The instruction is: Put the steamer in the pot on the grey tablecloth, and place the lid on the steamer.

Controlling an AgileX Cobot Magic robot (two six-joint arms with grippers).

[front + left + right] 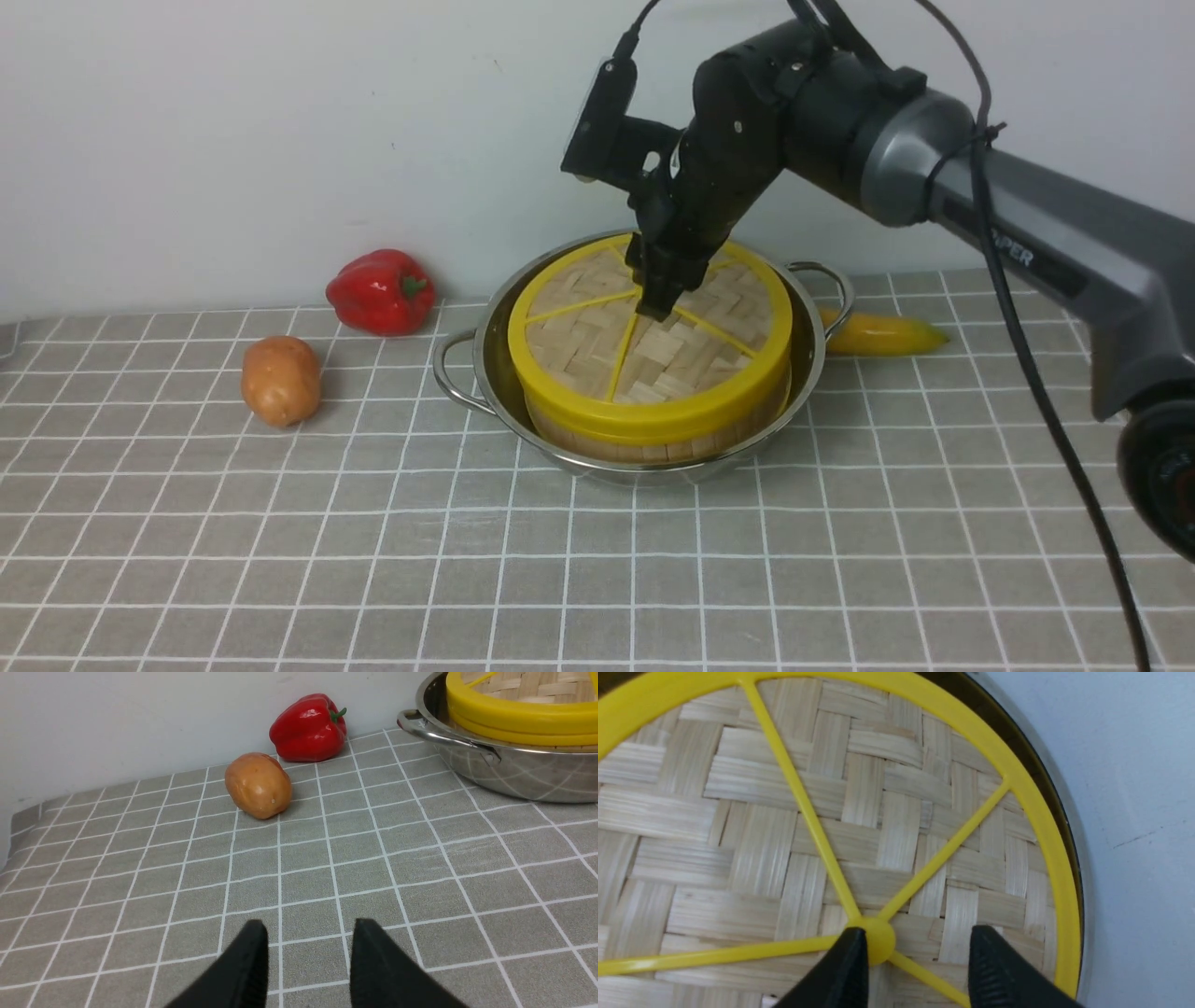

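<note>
Steamer: I see it seated inside the pot, near the grey tablecloth's far edge.
Lid: lying flat on the steamer.
Right gripper: jaws about half open beside the lid's knob, gripping nothing.
Left gripper: parted, empty, above bare cloth.

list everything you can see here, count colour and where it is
pot: 1, shiny steel, middle of the cloth
steamer: 1, bamboo with yellow rims, inside the pot
lid: 1, woven bamboo with yellow rim and spokes, on the steamer
red pepper: 1, red, left of the pot by the wall
potato: 1, brown, in front of the pepper
banana: 1, yellow, behind the pot's right handle
grey tablecloth: 1, grey with white grid
wall: 1, white, behind
left pincer: 1, black, open over bare cloth
right pincer: 1, black, open over the lid's knob
</note>
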